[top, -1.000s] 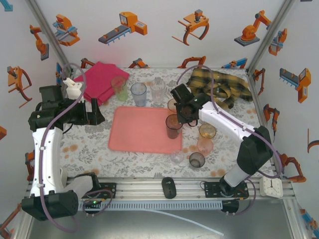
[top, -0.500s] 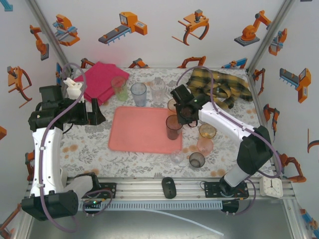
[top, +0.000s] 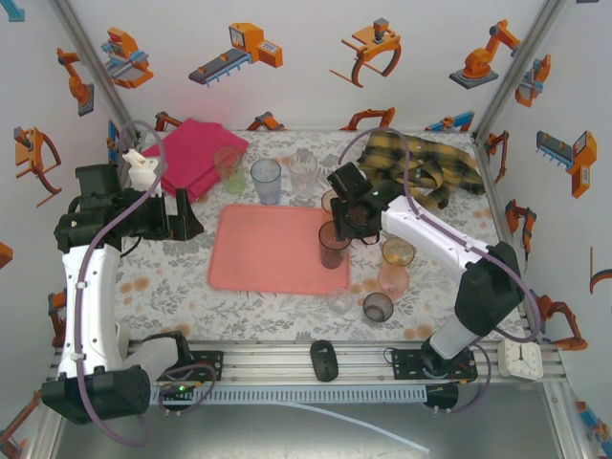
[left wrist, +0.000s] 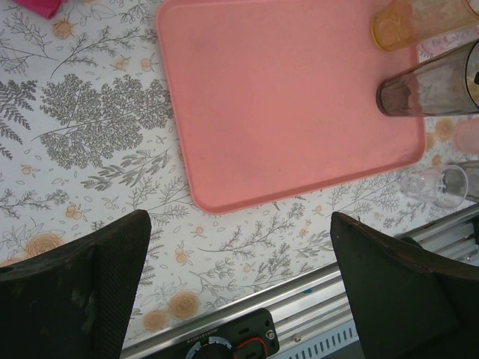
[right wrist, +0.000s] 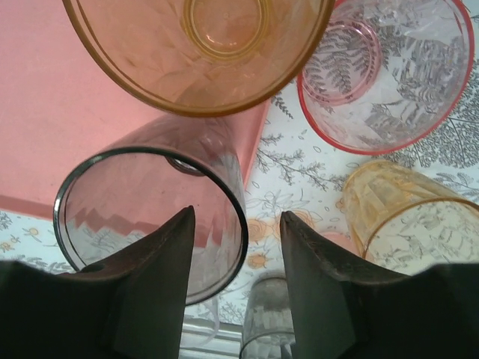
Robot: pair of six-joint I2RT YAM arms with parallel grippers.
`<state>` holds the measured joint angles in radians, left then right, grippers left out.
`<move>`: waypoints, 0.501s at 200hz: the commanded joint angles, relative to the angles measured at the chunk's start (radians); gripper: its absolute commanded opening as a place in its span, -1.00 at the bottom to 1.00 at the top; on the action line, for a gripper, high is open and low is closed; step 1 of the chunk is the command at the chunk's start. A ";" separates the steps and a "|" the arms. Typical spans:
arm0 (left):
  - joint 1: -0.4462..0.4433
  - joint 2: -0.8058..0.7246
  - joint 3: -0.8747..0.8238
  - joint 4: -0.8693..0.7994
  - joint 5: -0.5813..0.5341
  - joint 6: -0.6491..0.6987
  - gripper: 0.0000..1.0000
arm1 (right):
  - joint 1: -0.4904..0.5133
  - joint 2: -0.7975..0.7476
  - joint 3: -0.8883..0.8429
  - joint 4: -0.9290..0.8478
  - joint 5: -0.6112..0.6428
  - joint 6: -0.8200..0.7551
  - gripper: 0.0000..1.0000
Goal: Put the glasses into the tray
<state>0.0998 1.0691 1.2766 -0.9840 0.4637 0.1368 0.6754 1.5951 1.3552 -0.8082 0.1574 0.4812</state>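
The salmon-pink tray [top: 273, 251] lies mid-table. A smoky dark glass [top: 333, 244] stands upright on its right edge. My right gripper [top: 350, 216] hovers over that glass, open. In the right wrist view the gripper [right wrist: 236, 217] straddles the rim of the dark glass [right wrist: 150, 217], one finger inside and one outside, with a gap on each side. An amber glass [right wrist: 198, 52] stands just beyond it. The other glasses stand off the tray: green [top: 229, 169], blue-grey [top: 267, 181] and clear [top: 303, 172] behind it, amber [top: 398, 251], pink [top: 392, 279], clear [top: 340, 301] and dark [top: 378, 307] to its right. My left gripper [top: 182, 215] hangs open left of the tray, holding nothing.
A folded magenta cloth [top: 196, 153] lies at the back left. A yellow-black plaid cloth [top: 430, 167] is bunched at the back right. The aluminium rail [left wrist: 314, 299] runs along the table's near edge.
My right gripper's jaws have spread apart and let go of the dark glass, which now stands on the tray's right edge. The left arm has not moved.
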 commanded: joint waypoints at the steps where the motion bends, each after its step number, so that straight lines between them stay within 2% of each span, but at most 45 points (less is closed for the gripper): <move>1: 0.003 -0.018 0.032 -0.007 0.000 0.030 0.94 | -0.005 -0.070 0.067 -0.066 0.009 -0.002 -0.03; 54: 0.003 -0.022 0.058 -0.039 -0.016 0.059 0.94 | -0.005 -0.139 0.268 -0.217 0.041 -0.060 0.09; 100: 0.003 -0.023 0.075 -0.072 0.005 0.082 0.94 | -0.014 0.021 0.595 -0.288 0.065 -0.186 0.12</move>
<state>0.0998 1.0626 1.3209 -1.0164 0.4461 0.1799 0.6743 1.5311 1.8343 -1.0393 0.1936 0.3859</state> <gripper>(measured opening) 0.972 0.554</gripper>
